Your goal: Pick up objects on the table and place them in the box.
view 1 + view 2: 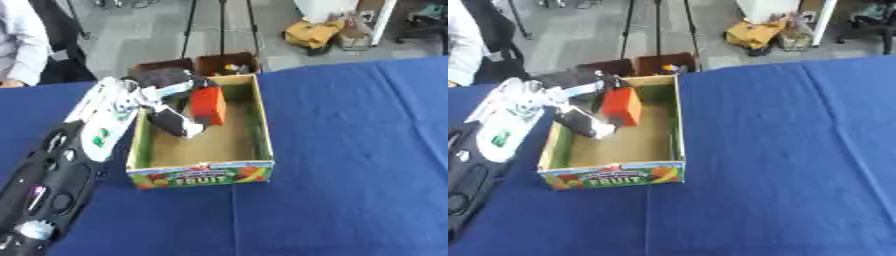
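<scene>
Left hand (171, 100) seemingly gripping red block (208, 105), inside box (261, 131)

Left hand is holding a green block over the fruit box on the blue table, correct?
Not quite: the block is red-orange, not green, as the left eye view shows. The left hand does hold it over the fruit box on the blue table.

One cardboard box (262, 145) with fruit printed on its front sits on one blue table (350, 150). One red block (208, 105) is inside the box, in the fingers of one robot hand (171, 102), the left. One small orange thing (232, 67), too unclear to identify, lies just beyond the box.
</scene>
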